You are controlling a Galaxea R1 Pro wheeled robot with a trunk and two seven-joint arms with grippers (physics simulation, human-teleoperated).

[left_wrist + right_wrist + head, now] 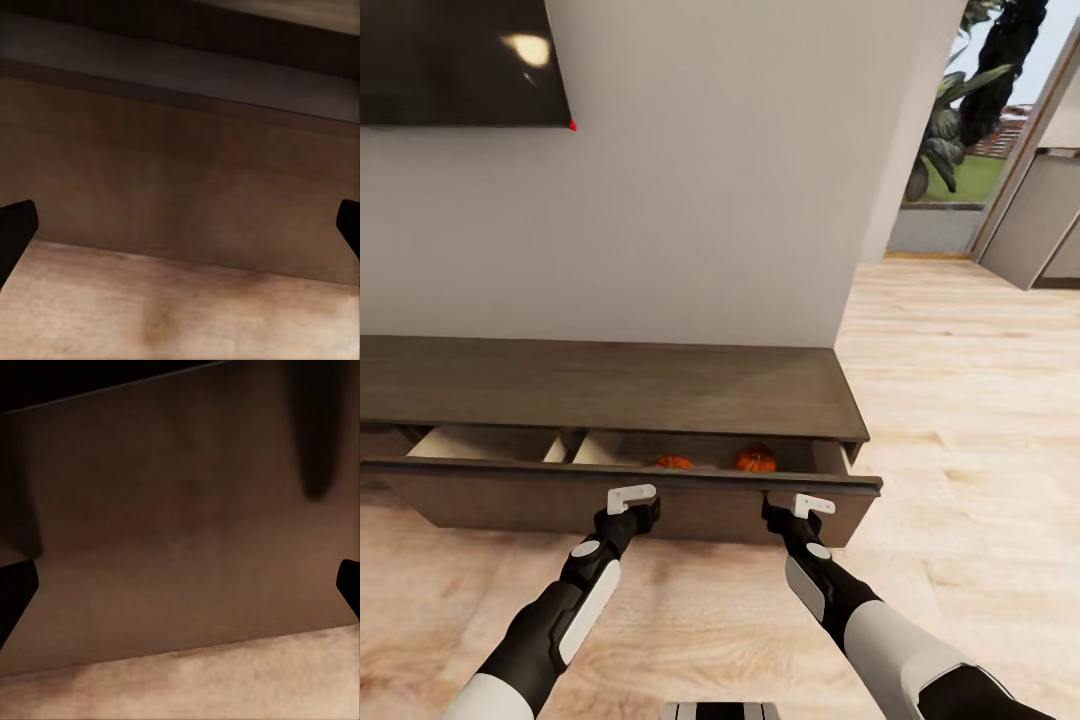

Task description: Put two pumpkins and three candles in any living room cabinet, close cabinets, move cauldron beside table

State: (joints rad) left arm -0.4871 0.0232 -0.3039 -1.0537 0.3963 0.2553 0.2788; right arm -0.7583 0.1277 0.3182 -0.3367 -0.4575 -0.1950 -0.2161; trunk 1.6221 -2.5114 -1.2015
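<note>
Both the left gripper and right gripper, fingers spread, sit at the cabinet drawer's handleless front, pumpkins inside; it looks stiff and heavy, best pushed flat.

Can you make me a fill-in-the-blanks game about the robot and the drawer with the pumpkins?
1. The two pumpkins lying in the drawer are coloured ____.
2. The drawer of the cabinet is pulled ____, not shut.
3. The left claw and right claw are both at the drawer's ____ panel.
4. The floor is made of pale ____.

Missing words: orange; open; front; wood
</note>
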